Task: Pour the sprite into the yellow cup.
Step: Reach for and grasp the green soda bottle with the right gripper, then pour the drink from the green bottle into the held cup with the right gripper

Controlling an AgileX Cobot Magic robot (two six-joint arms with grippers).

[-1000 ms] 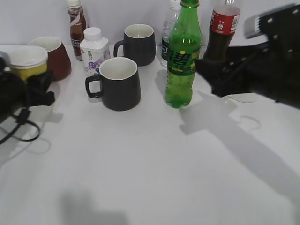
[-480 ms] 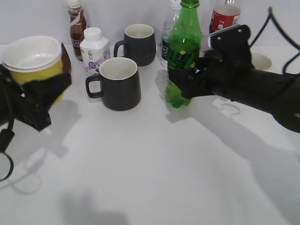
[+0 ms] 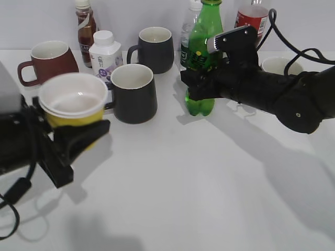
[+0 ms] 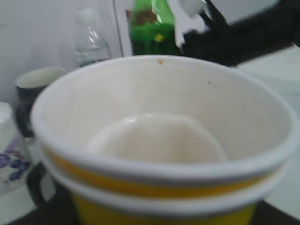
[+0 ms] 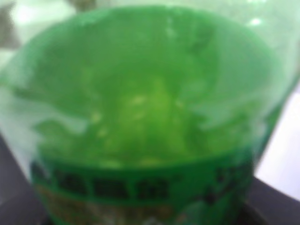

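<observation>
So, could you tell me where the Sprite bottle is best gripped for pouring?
Probably around its labelled middle, from the right side: the Sprite bottle stands upright, the waist narrows there, and the dark mug crowds its left. The right gripper already sits there.

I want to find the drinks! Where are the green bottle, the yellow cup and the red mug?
Green bottle point(image 3: 200, 106): exterior view, on its lower body.
Yellow cup point(image 3: 73, 95): exterior view, on its white inside.
Red mug point(image 3: 52, 64): exterior view, on its side wall.
</observation>
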